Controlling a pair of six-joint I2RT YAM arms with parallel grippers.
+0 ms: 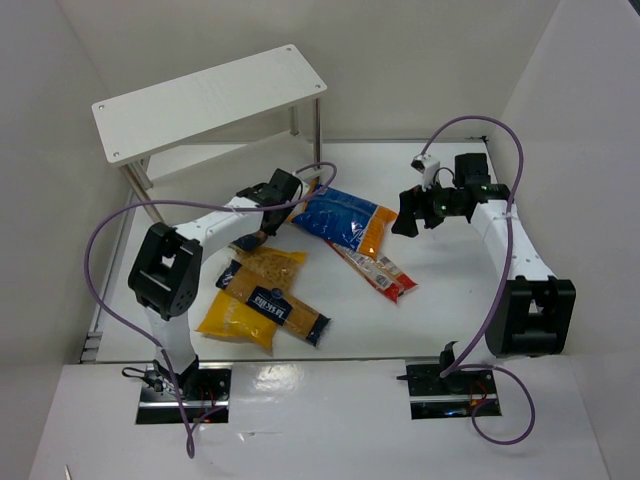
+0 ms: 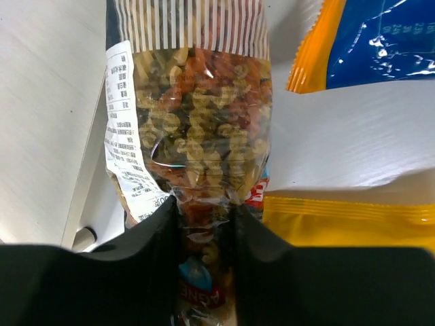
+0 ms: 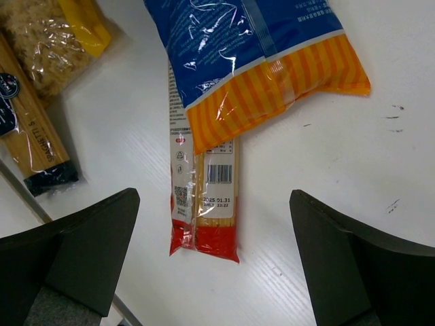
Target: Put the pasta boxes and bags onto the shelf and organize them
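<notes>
Though partly behind left jaws, clear pasta bag [image 2: 197,115].

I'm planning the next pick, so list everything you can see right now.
shelf: one, white with silver legs, far left of the table
blue bag: one, blue with an orange striped end, centre, overlapping the red packet
red packet: one, narrow, red-ended, right of centre, partly under the blue bag
tan pasta bag: one, clear, near-left of centre
spaghetti packet: one, long, navy label, across the yellow bag
yellow bag: one, yellow-orange, near left
tricolour pasta bag: one, clear with a striped top, in the left gripper
table: one, white
cables: two, purple, one per arm
left gripper: black, shut on the tricolour pasta bag
right gripper: black, open, above the red packet
</notes>
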